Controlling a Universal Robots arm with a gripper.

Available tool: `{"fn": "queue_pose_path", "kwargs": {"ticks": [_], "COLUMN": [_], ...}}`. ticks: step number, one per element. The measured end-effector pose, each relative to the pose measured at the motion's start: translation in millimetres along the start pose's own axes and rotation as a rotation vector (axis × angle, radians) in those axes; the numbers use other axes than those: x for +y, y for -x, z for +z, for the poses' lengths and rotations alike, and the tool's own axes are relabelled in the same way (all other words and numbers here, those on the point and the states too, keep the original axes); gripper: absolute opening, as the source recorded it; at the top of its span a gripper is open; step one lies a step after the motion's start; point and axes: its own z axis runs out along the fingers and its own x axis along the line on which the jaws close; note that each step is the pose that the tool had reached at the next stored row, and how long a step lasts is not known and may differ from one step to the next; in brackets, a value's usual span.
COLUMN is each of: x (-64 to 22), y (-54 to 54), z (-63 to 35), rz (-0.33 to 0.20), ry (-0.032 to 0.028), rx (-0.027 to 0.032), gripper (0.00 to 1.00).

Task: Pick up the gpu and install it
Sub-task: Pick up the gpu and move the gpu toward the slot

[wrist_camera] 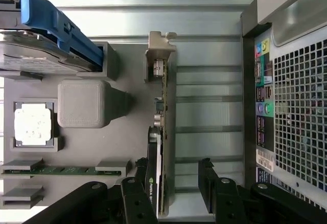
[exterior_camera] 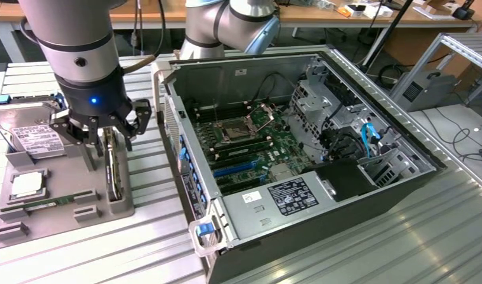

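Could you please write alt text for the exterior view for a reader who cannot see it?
The arm's open gripper straddles the gpu, which stands on edge in a grey holder tray beside a hard drive. To the exterior view's right lies an open computer case.

The worktop carries one grey holder tray and one open computer case. The tray holds one gpu, one hard drive, one square silver chip and one memory stick. One pincer with two fingers is present.
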Motion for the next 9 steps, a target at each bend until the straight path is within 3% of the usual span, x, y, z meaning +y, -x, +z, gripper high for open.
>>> {"fn": "queue_pose_path", "kwargs": {"ticks": [9], "x": [-0.5], "y": [-1.1], "z": [5.5], "rz": [0.000], "ry": [0.0000], "rx": [0.0001], "gripper": [0.51]}}
